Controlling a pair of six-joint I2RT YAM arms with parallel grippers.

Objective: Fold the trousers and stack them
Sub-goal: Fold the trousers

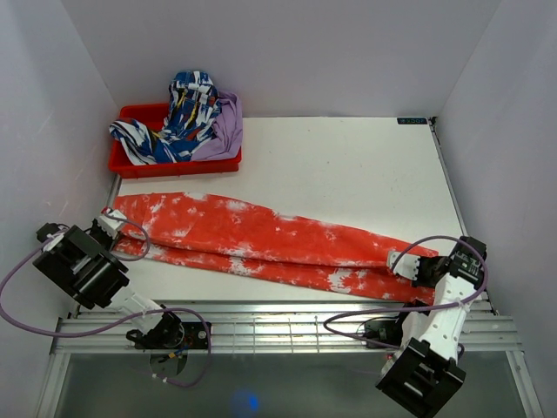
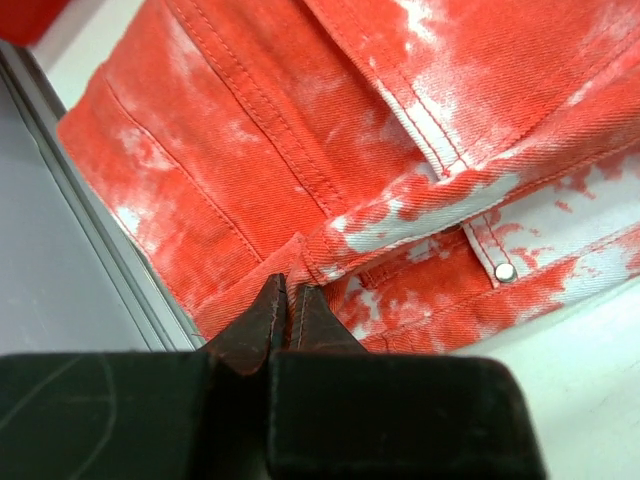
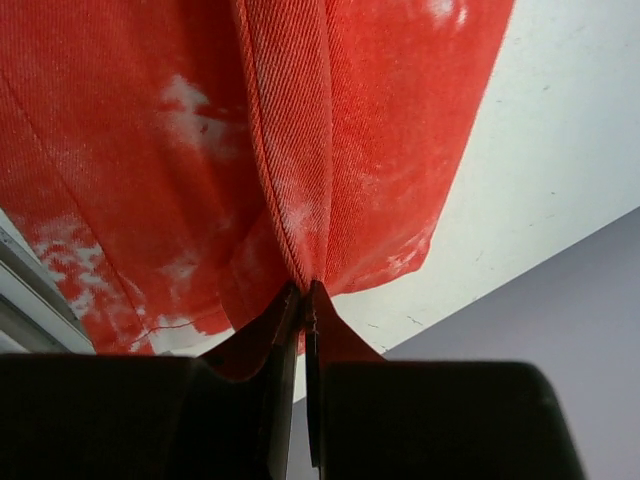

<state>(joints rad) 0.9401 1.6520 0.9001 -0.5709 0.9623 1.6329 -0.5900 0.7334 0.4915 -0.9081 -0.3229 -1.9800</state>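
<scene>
White table point(image 1: 348, 174) under trousers point(image 1: 261, 239), pale walls point(image 1: 278, 52)

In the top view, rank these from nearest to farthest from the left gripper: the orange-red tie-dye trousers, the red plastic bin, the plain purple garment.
1. In the left gripper itself: orange-red tie-dye trousers.
2. Far-left corner: red plastic bin.
3. Bin's right end: plain purple garment.
</scene>
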